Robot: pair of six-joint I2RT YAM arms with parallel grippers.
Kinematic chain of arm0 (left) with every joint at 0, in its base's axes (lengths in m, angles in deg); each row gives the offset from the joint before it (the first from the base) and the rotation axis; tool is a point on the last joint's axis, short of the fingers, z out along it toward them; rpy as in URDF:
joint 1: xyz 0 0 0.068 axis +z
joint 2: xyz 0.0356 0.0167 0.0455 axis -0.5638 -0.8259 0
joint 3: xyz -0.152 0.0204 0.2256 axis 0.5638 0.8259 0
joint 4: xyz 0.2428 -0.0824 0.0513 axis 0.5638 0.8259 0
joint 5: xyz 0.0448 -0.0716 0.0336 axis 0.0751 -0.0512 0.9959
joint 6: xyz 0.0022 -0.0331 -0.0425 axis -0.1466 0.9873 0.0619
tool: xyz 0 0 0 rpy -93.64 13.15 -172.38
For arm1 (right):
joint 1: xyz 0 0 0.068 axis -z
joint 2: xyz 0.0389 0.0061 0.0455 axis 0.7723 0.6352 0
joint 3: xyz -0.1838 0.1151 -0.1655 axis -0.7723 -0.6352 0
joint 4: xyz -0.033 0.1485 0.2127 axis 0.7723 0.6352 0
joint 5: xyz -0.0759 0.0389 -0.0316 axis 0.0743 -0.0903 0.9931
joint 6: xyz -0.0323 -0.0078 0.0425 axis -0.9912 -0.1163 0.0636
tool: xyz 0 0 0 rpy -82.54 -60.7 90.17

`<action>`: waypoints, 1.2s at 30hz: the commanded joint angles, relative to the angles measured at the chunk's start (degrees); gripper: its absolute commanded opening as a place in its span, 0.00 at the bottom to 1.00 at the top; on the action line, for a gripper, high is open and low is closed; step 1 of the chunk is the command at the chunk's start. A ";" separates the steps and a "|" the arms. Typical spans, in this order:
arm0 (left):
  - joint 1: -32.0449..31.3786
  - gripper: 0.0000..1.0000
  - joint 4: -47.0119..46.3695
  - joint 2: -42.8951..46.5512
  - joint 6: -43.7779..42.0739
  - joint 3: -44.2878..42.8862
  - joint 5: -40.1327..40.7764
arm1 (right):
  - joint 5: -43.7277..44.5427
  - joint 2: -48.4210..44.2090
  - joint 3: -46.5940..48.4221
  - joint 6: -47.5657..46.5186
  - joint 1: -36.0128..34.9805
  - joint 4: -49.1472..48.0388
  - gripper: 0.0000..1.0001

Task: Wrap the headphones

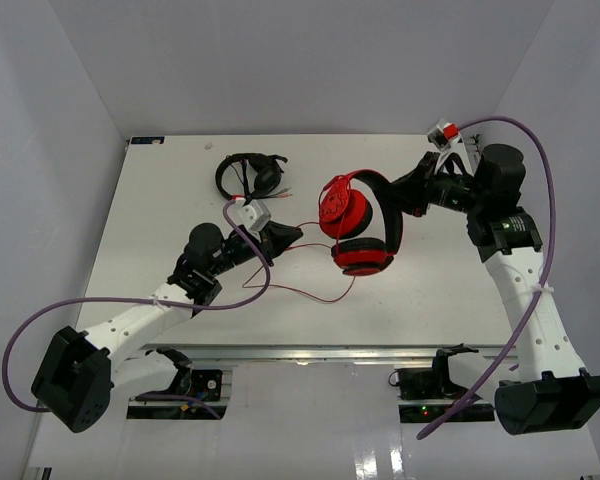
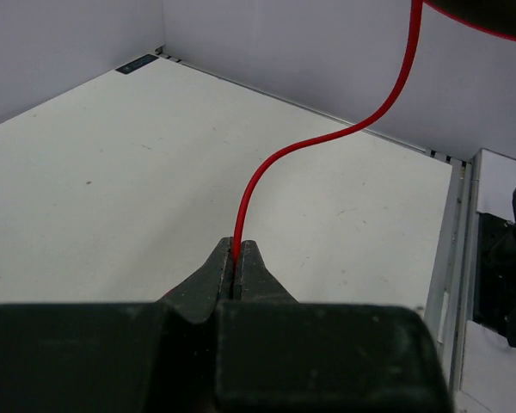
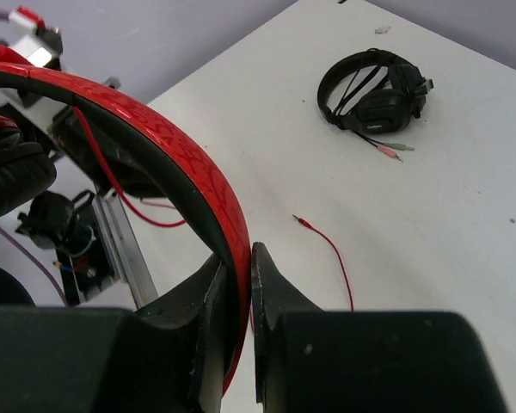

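White counter point(image 1: 160, 200); wrapping seems hardly begun.
Left fingers point(image 2: 213, 280) pinch the cable point(image 2: 267, 163); right fingers point(image 3: 271, 288) clamp the headphones point(image 3: 172, 138); slack cable between them looks unwound.

No readable text, label or number appears anywhere.

spare headset point(image 1: 263, 180) lies behind-left of the headphones point(image 1: 360, 256)

Red headphones point(image 1: 363, 257) — one; black headphones point(image 1: 264, 180) — one.
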 commanded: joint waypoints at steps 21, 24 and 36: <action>-11.60 0.00 -8.47 -14.39 2.36 -6.11 5.01 | 30.97 0.44 0.34 32.00 2.52 -13.23 0.08; -12.33 0.00 -7.33 -13.41 1.80 -5.83 5.88 | 35.59 0.02 0.03 30.69 2.41 -12.43 0.08; -15.31 0.03 -6.02 -13.26 1.46 -2.42 6.01 | 46.25 1.69 0.08 24.89 2.31 -10.74 0.08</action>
